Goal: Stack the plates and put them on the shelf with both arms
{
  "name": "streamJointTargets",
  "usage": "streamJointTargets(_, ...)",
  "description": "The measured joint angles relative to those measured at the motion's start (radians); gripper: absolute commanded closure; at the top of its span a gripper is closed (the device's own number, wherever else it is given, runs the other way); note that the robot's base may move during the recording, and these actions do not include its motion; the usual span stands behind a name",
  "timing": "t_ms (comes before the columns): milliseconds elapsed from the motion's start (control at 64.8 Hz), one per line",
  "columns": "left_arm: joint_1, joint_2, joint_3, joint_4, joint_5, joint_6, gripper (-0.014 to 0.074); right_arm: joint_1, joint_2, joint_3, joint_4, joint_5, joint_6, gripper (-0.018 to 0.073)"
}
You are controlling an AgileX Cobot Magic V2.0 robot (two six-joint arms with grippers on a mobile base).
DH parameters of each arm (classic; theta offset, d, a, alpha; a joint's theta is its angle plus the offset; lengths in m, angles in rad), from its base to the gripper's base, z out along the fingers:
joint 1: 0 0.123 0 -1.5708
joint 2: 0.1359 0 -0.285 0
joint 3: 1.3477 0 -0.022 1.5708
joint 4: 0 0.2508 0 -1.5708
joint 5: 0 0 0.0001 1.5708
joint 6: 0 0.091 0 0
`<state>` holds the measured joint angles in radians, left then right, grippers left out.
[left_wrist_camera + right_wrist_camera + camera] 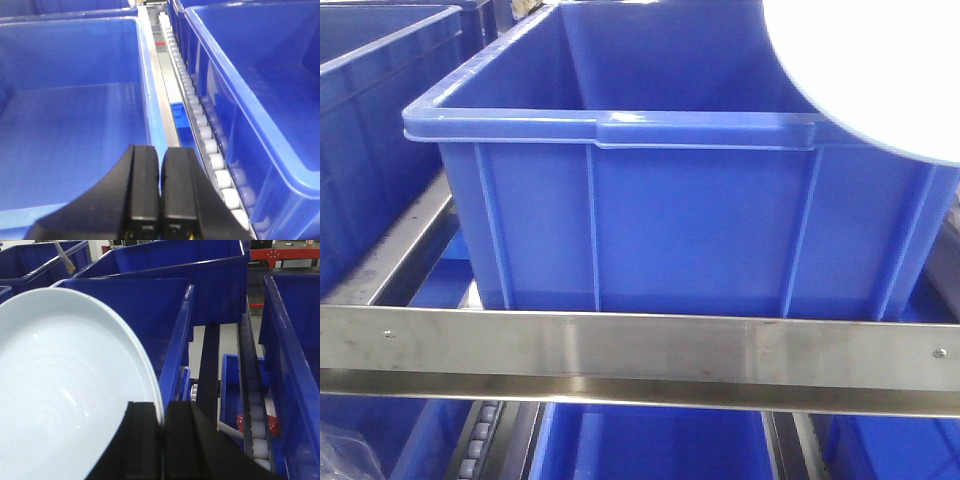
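Observation:
A pale white plate (pixel 60 390) fills the left of the right wrist view. My right gripper (pixel 162 412) is shut on its right rim and holds it over a blue bin (pixel 150 305). The same plate (pixel 880 70) shows at the top right of the front view, above the large blue bin (pixel 690 220) on the shelf. My left gripper (pixel 160 155) is shut and empty, hovering over the rim between a blue bin (pixel 70 115) and the roller rail (pixel 200 125). I see no other plate.
A steel shelf rail (pixel 640 350) runs across the front. More blue bins (pixel 370 120) stand at the left and below (pixel 650 440). Another blue bin (pixel 260 85) lies right of the white rollers. A roller track (pixel 255 410) runs at the right.

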<state>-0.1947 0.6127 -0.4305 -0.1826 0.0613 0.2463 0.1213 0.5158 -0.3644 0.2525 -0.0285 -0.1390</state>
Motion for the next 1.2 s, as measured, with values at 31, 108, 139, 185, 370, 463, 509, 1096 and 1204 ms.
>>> streamJointTargets(31,0.000,0.000,0.000,0.000,0.000,0.000,0.0514,0.000,0.006,0.000,0.000,0.000,0.000,0.0503)
streamJointTargets(108,0.000,0.000,0.000,0.000,0.000,0.000,0.0514,0.009,0.033,-0.018,0.000,0.008,0.000,0.0503)
streamJointTargets(139,0.000,0.000,0.000,0.000,0.000,0.000,0.0514,0.017,0.054,-0.037,0.000,0.012,0.000,0.0503)
streamJointTargets(185,0.000,0.000,0.000,0.000,0.000,0.000,0.0514,0.037,0.093,-0.073,0.000,0.014,0.000,0.0503)
streamJointTargets(370,0.000,0.000,0.000,0.000,0.000,0.000,0.0514,0.114,0.299,-0.251,0.000,-0.029,0.000,0.0500)
streamJointTargets(463,0.000,0.000,0.000,0.000,0.000,0.000,0.0514,0.133,0.424,-0.324,0.000,-0.078,0.000,0.0499)
streamJointTargets(509,0.000,0.000,0.000,0.000,0.000,0.000,0.0514,0.135,0.492,-0.353,0.000,-0.106,0.000,0.0499)
streamJointTargets(1096,0.000,0.000,0.000,0.000,0.000,0.000,0.0514,0.136,0.795,-0.484,0.003,-0.250,0.052,0.0226)
streamJointTargets(1204,0.000,0.000,0.000,0.000,0.000,0.000,0.0514,0.136,0.782,-0.484,0.003,-0.247,0.054,0.0249)
